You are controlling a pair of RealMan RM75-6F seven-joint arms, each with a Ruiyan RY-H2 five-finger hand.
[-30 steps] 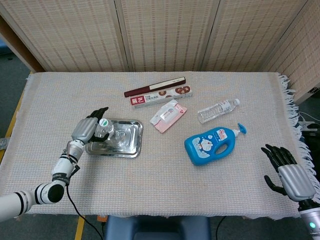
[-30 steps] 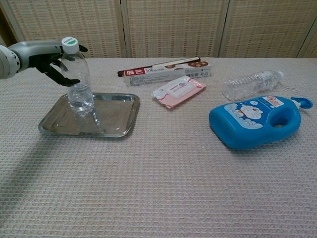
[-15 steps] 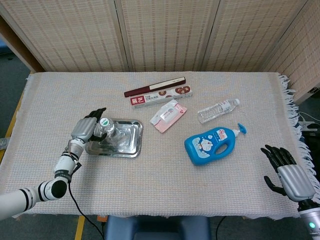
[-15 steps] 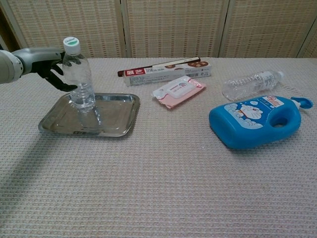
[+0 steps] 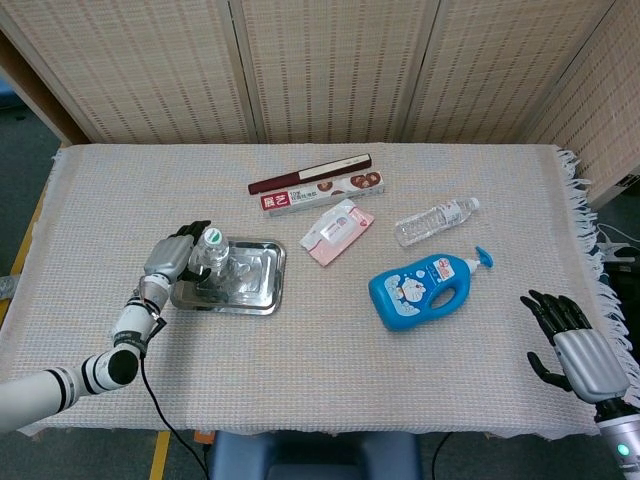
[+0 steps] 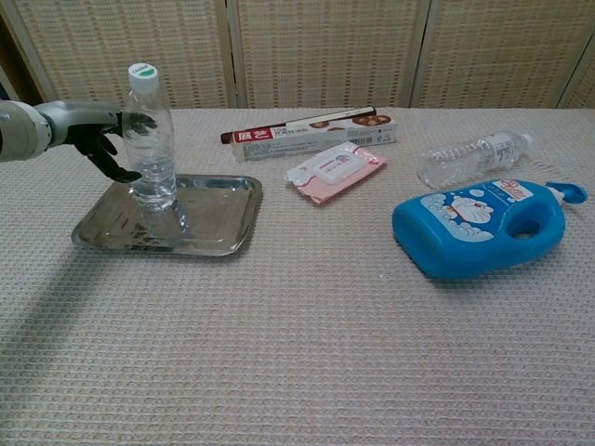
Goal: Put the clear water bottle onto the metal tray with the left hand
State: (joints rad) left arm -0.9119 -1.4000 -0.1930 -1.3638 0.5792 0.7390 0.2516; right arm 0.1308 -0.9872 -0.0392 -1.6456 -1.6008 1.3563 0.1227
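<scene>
Clear water bottle [image 6: 152, 139] upright on metal tray [image 6: 218, 226], left robot hand [image 6: 104, 141] gripping

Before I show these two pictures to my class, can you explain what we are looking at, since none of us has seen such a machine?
It is a robot with two arms, each ending in a hand with fingers. One picture looks down from its head, the other looks forward from its chest. On the cloth-covered table lie a metal tray, a long box, a pink pack, a bottle lying on its side and a blue jug. The left hand holds a clear bottle upright on the tray. The right hand waits open near the table's edge, holding nothing.
</scene>
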